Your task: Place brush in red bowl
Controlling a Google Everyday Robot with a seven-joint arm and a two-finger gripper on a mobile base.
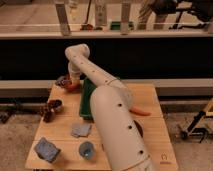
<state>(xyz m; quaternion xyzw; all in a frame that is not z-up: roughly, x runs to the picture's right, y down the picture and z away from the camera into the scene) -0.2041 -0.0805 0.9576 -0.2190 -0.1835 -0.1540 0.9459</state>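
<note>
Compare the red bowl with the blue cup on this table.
The red bowl is orange-red; the blue cup is blue. The bowl sits at the far left of the table, the cup near its front edge. The gripper hovers at the bowl and partly hides it; the cup stands in plain view. Both are small, round and open-topped.
</note>
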